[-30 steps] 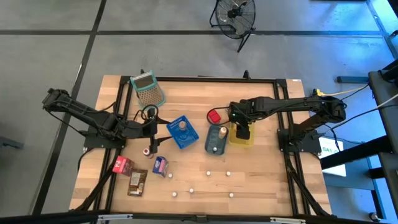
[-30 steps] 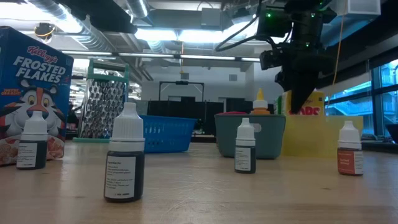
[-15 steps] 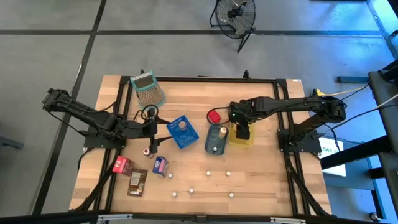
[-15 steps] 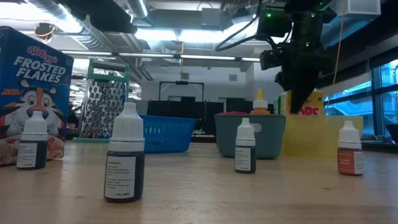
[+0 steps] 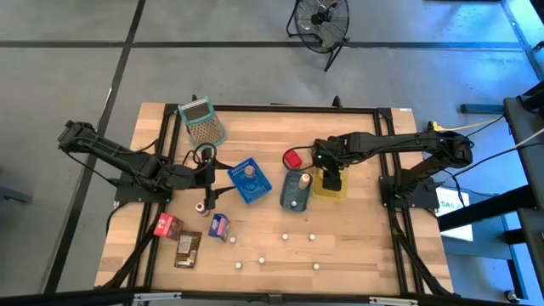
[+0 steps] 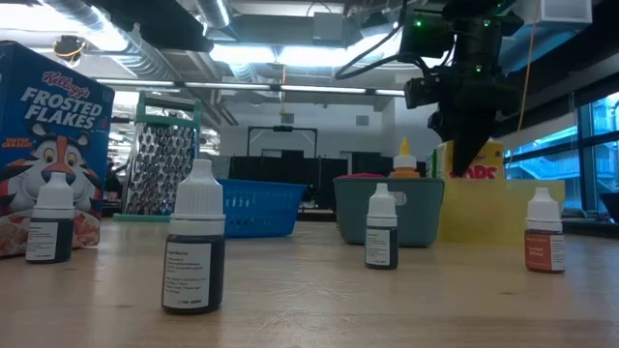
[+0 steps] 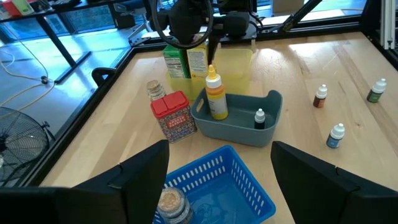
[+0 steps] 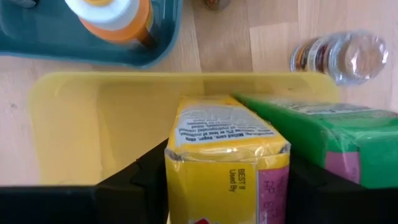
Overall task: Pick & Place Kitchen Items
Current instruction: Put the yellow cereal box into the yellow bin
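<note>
The right gripper (image 8: 224, 180) stands over the yellow tray (image 5: 330, 185), its two fingers flanking a yellow box (image 8: 227, 158) that stands upright inside. The jaws sit about halfway apart and close to the box's sides, but I cannot tell whether they grip it or have just let go. A green box (image 8: 323, 143) stands just beside the yellow one in the same tray.

The left gripper (image 7: 217, 168) hangs with jaws wide and nothing between them, just at 9 o'clock of the blue basket (image 5: 251, 180), which holds one jar (image 5: 249, 172).

At table centre, the teal tray (image 5: 295, 190) carries an orange-capped bottle (image 7: 215, 94) and a small dropper bottle (image 7: 259, 119). A red tin (image 5: 292, 159) rests on the wood at 11 o'clock of that tray.

By my reckoning the sorting is partly done: a few items are binned. Left over toward 7 o'clock of the table are a red packet (image 5: 166, 225), a brown packet (image 5: 188, 249) and a purple box (image 5: 218, 225), plus several small white-capped bottles (image 5: 286, 237) scattered along the 6 o'clock edge. A grater (image 5: 203, 123) lies at 11 o'clock.
</note>
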`<state>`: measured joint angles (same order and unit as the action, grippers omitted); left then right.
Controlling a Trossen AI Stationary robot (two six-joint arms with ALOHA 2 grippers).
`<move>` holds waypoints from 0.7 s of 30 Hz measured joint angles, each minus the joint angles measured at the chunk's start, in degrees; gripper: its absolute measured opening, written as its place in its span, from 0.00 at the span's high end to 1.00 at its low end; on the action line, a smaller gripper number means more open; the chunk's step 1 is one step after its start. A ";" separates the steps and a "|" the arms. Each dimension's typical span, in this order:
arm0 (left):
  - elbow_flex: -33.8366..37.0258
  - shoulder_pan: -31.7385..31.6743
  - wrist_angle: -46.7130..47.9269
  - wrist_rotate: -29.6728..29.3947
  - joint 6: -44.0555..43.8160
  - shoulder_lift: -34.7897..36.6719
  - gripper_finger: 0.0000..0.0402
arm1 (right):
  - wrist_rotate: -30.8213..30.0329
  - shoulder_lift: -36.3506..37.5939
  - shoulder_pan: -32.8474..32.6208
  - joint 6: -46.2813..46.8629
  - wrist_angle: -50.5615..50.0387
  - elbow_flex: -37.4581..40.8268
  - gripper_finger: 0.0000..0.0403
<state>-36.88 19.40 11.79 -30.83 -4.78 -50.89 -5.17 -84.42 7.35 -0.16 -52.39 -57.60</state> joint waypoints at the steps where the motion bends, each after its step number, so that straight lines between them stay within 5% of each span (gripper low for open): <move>1: 0.00 0.00 0.02 0.00 0.00 0.00 0.31 | 0.00 0.00 0.00 0.48 -0.68 0.00 0.50; 21: 0.00 0.00 0.06 0.04 0.00 0.00 0.31 | -0.18 0.00 0.00 4.86 -8.42 0.00 0.50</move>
<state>-36.88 19.39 11.86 -30.79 -4.78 -50.89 -5.35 -84.42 7.35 4.70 -60.81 -57.60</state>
